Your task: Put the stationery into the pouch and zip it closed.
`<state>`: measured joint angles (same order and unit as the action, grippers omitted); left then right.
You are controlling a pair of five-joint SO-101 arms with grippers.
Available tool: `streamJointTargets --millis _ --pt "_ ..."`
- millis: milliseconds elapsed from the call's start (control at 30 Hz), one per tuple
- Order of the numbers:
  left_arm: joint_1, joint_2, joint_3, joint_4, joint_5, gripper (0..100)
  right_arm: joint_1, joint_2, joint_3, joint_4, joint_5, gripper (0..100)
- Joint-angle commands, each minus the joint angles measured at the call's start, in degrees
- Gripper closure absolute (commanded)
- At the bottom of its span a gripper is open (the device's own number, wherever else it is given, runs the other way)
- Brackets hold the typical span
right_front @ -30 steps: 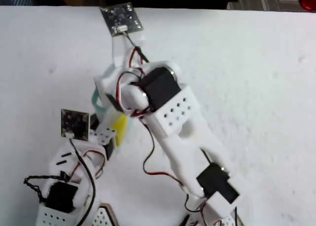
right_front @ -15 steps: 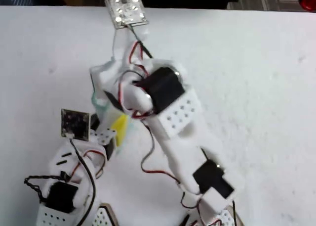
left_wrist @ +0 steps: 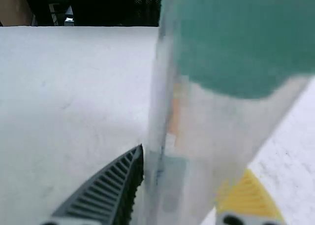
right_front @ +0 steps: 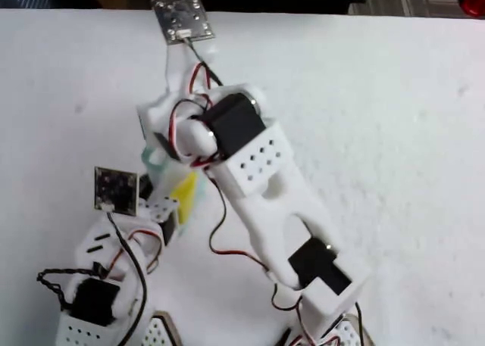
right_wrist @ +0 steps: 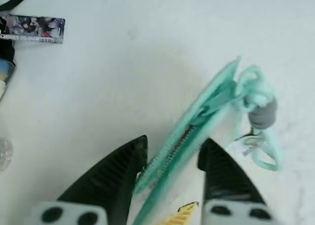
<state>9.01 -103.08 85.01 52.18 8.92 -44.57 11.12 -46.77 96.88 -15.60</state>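
The table (right_front: 394, 134) is carrying both arms. The right arm (right_front: 273, 202) is stretching across to the pouch (right_front: 154, 158), which is sitting between the two arms, left of centre in the high view. The left gripper (left_wrist: 192, 166) is clamping the pouch's clear body between grey and yellow fingers. The right gripper (right_wrist: 174, 146) is straddling the teal zip edge (right_wrist: 197, 119), released, with a gap showing beside one jaw. The pull cord (right_wrist: 256, 87) and its grey bead (right_wrist: 262, 114) are trailing off the zip's end. A printed strip (right_wrist: 32, 28) is lying well apart.

Pouch (right_wrist: 211, 97): one; arms: two, left arm (right_front: 106, 285), right arm (right_front: 265, 187); table (right_front: 394, 134): one; printed strip (right_wrist: 32, 28): one
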Motion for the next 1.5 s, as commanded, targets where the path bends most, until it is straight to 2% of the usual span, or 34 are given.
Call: streamJointTargets --millis 0,133,333,600,667,800,900,967,1000,1133,1333,1467 --pt "0.5 -0.5 -2.5 1.9 0.5 68 2.0 0.0 4.9 0.3 10.3 95.6" --pt "1.9 -0.5 -6.2 6.0 0.4 68 5.6 1.2 8.3 0.7 17.2 94.0" --pt "2.3 -0.5 -6.5 6.6 0.3 68 6.9 7.5 8.9 1.5 26.5 93.5" --pt "2.1 -0.5 -6.6 6.6 0.3 68 7.2 9.1 9.2 1.5 27.8 93.7" --pt "2.0 -0.5 -6.7 6.6 0.3 68 6.7 9.0 11.1 1.6 30.3 93.1" --pt "-0.3 -0.5 -8.5 7.7 0.3 68 5.5 9.0 16.6 1.6 31.7 85.2" --pt "-0.7 -0.5 -10.2 9.5 0.4 68 5.1 9.0 18.1 1.6 33.1 91.1" --pt "-0.6 -0.5 -10.3 9.5 0.5 68 5.3 9.0 16.6 1.6 35.5 99.6" --pt "-0.6 -0.5 -10.2 9.5 0.6 68 5.9 8.9 15.4 1.6 36.4 97.1" --pt "-0.4 -0.5 -10.2 9.5 0.4 68 9.5 5.3 7.6 1.5 38.1 97.9" --pt "-0.5 -0.5 -10.7 10.5 0.7 68 15.8 2.4 -8.1 1.4 48.4 98.1" --pt "-0.3 -0.5 -12.2 12.3 0.7 68 19.8 2.4 -13.3 1.3 53.4 98.1"
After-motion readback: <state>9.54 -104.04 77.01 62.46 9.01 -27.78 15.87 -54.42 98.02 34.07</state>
